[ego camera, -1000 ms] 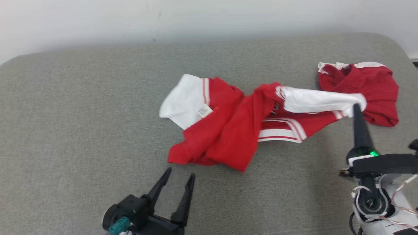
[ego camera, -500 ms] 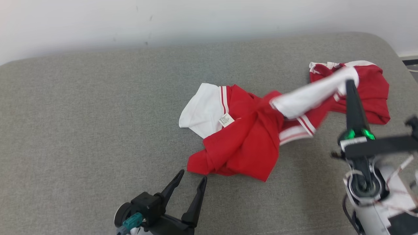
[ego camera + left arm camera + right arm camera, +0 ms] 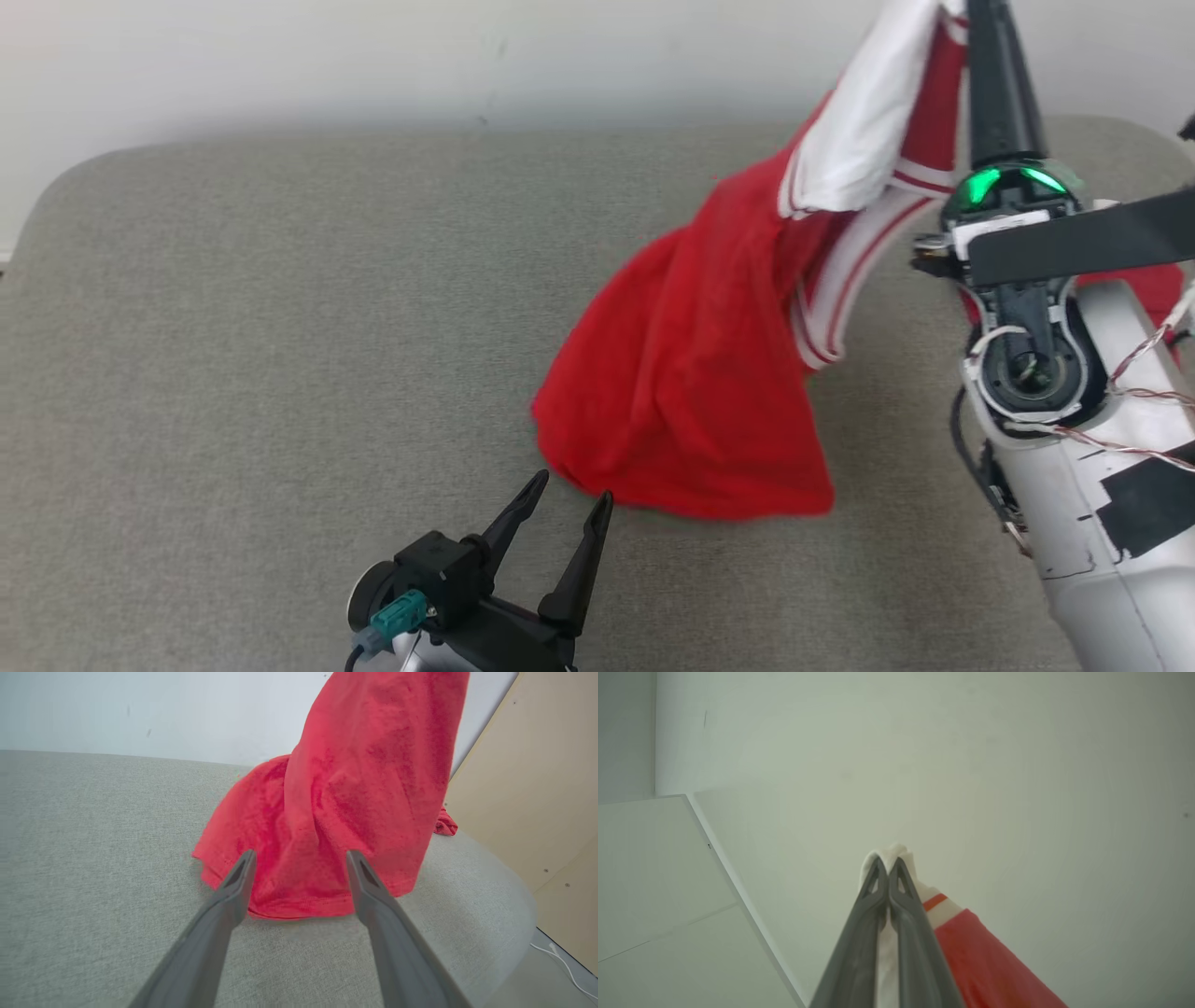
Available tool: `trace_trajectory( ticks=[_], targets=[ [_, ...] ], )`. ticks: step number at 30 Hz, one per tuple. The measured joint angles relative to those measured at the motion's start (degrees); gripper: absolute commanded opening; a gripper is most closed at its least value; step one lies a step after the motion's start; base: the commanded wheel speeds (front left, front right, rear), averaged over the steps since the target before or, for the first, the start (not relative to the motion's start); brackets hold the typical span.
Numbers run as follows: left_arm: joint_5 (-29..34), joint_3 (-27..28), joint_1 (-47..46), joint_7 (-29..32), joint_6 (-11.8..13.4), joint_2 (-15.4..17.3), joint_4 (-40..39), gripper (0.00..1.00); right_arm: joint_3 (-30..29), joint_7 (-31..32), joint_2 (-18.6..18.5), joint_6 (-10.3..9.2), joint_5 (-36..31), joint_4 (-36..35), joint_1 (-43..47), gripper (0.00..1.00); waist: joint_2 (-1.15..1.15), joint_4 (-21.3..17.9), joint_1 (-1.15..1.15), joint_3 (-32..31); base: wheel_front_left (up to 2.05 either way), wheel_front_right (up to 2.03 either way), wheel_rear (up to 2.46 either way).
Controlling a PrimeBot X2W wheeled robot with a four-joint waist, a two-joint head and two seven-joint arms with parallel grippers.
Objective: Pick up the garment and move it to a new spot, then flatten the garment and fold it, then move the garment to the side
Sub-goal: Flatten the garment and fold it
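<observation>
The garment (image 3: 691, 364) is red with white sleeves and striped trim. It hangs from my right gripper (image 3: 980, 14), which is raised high at the top right of the head view. In the right wrist view the right gripper (image 3: 888, 865) is shut on a white edge of the garment (image 3: 896, 851). The garment's red lower part still rests on the grey cushion (image 3: 280, 327). My left gripper (image 3: 565, 495) stands open just in front of the red hem. In the left wrist view the left gripper (image 3: 299, 858) frames the draped red garment (image 3: 345, 812) without touching it.
The grey cushion has a rounded right edge (image 3: 509, 886), beyond which stand a beige panel (image 3: 537, 788) and a white cable (image 3: 560, 961) on the floor. A white wall (image 3: 373, 56) runs behind the cushion. Open cushion lies to the left.
My right gripper has risen with the white sleeve, lifting most of the garment off the cushion into a hanging drape. The head camera has shifted. The left gripper has stayed open.
</observation>
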Motion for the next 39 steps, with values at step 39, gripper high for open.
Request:
trace_trajectory(
  ticks=[39],
  targets=[
    [0.80,-21.97,-16.51,7.59,-4.02,-2.23,8.17,1.00,1.02,-0.75,-9.67,0.00,-6.58,23.72,4.42,0.00,0.00,-6.40,0.01,9.52,0.00,0.00,0.00]
  ],
)
